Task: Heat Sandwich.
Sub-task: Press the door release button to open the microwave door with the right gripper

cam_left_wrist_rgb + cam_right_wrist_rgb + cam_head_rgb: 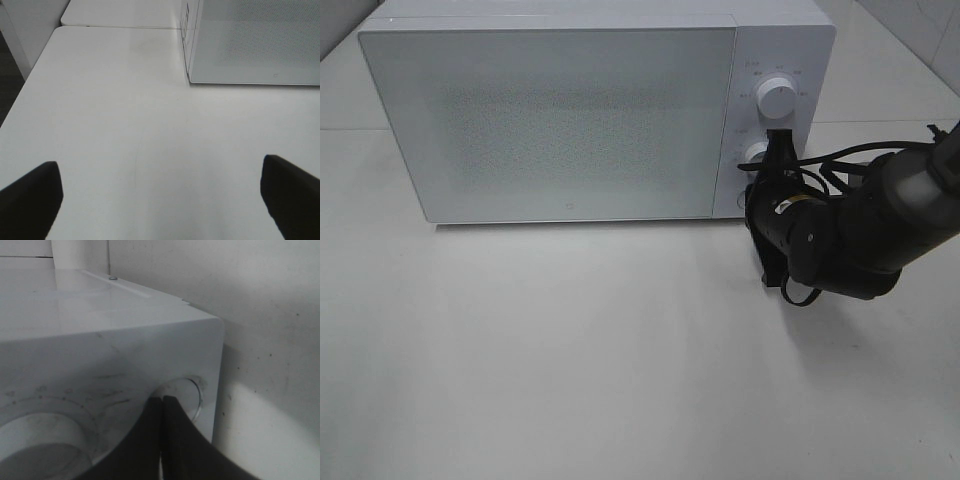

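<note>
The sandwich is out of view in every frame. A white microwave (pixel 570 120) stands at the back of the table with its door shut. My right gripper (pixel 780 140) is shut, and its tips rest against the lower knob (pixel 756 153) on the control panel. In the right wrist view the closed fingertips (pixel 163 399) touch that knob (pixel 187 390) at its rim. My left gripper (pixel 159 165) is open with nothing between its dark fingers (pixel 30 200), and it hovers over bare table short of the microwave's left front corner (pixel 190 80).
The upper knob (pixel 777 98) sits just above the right gripper's tips. Black cables (pixel 840 165) loop off the right arm beside the microwave. The white table (pixel 620 350) stretches in front, and a seam to a second tabletop (pixel 120 26) shows in the left wrist view.
</note>
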